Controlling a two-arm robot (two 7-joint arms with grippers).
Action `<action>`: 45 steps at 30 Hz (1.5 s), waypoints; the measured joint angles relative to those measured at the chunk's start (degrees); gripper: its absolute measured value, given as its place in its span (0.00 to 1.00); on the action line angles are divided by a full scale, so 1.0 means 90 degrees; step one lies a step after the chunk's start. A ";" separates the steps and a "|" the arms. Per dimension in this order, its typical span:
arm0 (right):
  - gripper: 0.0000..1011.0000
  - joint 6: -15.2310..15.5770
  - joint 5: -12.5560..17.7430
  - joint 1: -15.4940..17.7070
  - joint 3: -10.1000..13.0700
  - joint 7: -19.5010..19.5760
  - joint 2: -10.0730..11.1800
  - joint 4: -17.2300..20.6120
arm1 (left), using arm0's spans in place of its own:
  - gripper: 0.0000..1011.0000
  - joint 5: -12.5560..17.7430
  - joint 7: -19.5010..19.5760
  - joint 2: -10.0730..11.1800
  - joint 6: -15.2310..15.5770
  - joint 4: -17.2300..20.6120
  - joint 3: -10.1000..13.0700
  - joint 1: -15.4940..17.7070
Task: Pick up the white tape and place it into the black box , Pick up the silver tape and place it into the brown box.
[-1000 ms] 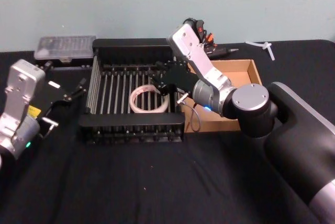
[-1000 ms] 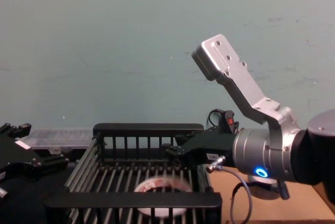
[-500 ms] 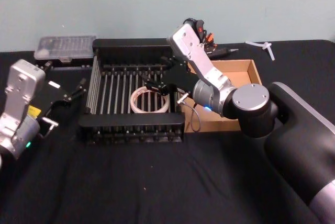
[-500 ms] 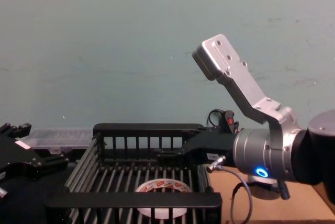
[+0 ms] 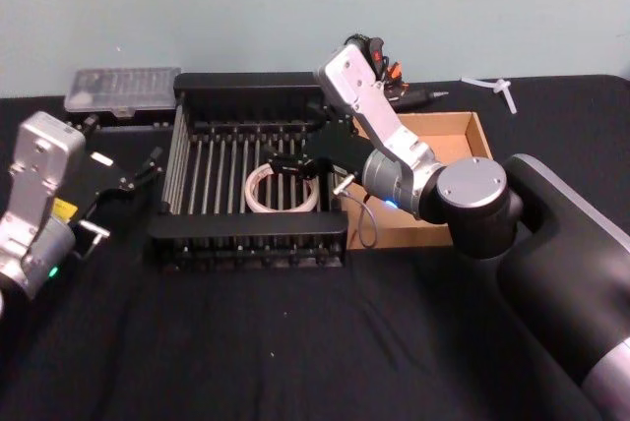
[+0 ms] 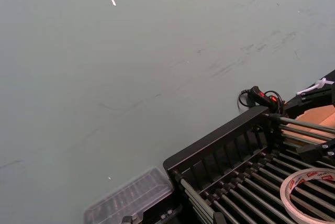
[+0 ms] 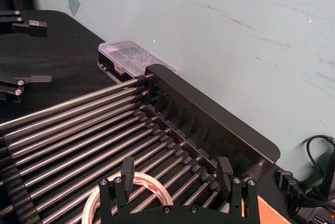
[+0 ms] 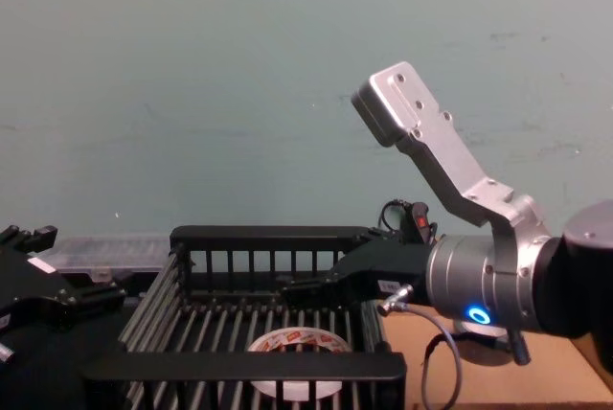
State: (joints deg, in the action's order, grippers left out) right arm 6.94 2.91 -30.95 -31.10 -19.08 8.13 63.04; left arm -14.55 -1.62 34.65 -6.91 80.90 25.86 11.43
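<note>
Right gripper (image 5: 288,166) spread wide, above white tape (image 5: 282,188)

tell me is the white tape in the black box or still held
In the box. The white tape lies flat on the bars of the black box; the right claw hangs open above it.

Wall (image 5: 246,8): pale blue-green, scuffed, lightly scratched | Table (image 5: 295,342): covered in black cloth, reaching back to the wall | Clutter along wall: clear plastic case (image 5: 120,89), black cables (image 5: 394,82)

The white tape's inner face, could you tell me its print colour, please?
Red-orange print on the white tape, clearest in the chest view.
</note>
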 joint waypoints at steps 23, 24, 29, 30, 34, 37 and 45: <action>0.99 0.0121 0.0246 0.0535 0.0688 -0.0133 0.0356 0.1135 | 0.99 0.0000 0.0000 0.0000 0.0000 0.0000 0.0000 0.0000; 0.99 0.0129 0.0267 0.0563 0.0727 -0.0129 0.0383 0.1187 | 0.99 0.0000 0.0000 0.0000 0.0000 0.0000 0.0000 0.0000; 0.99 0.0148 0.0420 0.0758 0.1001 -0.0085 0.0581 0.1517 | 0.99 0.0000 0.0000 0.0000 0.0000 0.0000 0.0000 0.0000; 0.99 0.0148 0.0440 0.0793 0.1042 -0.0069 0.0609 0.1562 | 0.99 0.0000 0.0000 0.0000 0.0000 0.0000 0.0000 0.0000; 0.99 0.0116 0.0473 0.0962 0.1250 0.0103 0.0717 0.1754 | 0.99 0.0000 0.0000 0.0000 0.0000 0.0000 0.0000 0.0000; 0.99 0.0089 0.0476 0.1107 0.1412 0.0265 0.0778 0.1880 | 0.99 0.0000 0.0000 0.0000 0.0000 0.0000 0.0000 0.0000; 0.99 -0.0124 0.0334 0.1506 0.1795 0.0685 0.0847 0.1989 | 0.99 0.0000 0.0000 0.0000 0.0000 0.0000 0.0000 0.0000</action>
State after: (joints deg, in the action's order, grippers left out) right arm 5.82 5.91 -17.40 -14.95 -12.91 15.75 80.94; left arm -14.55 -1.62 34.64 -6.90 80.90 25.86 11.43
